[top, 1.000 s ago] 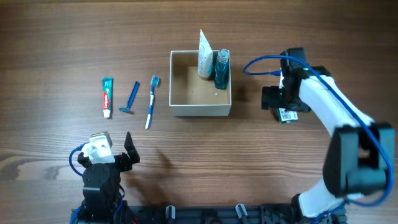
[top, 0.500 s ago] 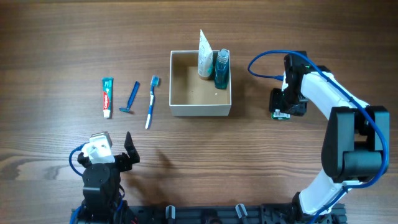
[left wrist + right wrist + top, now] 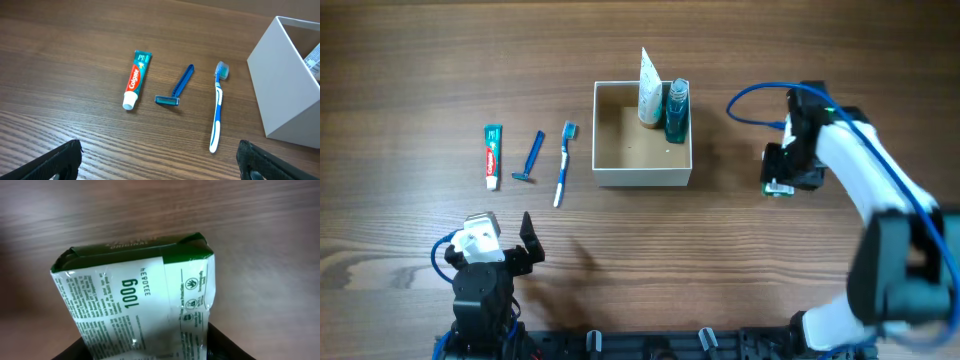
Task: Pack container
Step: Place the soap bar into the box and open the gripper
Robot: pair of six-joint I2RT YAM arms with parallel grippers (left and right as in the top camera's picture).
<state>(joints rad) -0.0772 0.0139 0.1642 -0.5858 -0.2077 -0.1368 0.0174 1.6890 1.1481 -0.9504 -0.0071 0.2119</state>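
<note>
The container (image 3: 642, 178), a square white box with a tan inside, stands mid-table and holds an upright white tube (image 3: 650, 92) and a teal bottle (image 3: 677, 112). Its corner shows in the left wrist view (image 3: 287, 90). My right gripper (image 3: 782, 178) is to the right of the box, shut on a green-and-white packet (image 3: 135, 300) that fills the right wrist view; a small part of the packet shows from overhead (image 3: 778, 189). My left gripper (image 3: 502, 242) is open and empty at the front left (image 3: 160, 162).
A toothpaste tube (image 3: 492, 155), a blue razor (image 3: 531, 157) and a blue-and-white toothbrush (image 3: 563, 163) lie in a row left of the box. They also show in the left wrist view: toothpaste (image 3: 136, 79), razor (image 3: 177, 86), toothbrush (image 3: 217, 107).
My right gripper has shifted a little to the right with the packet in it, away from the box. The left arm has not moved.
</note>
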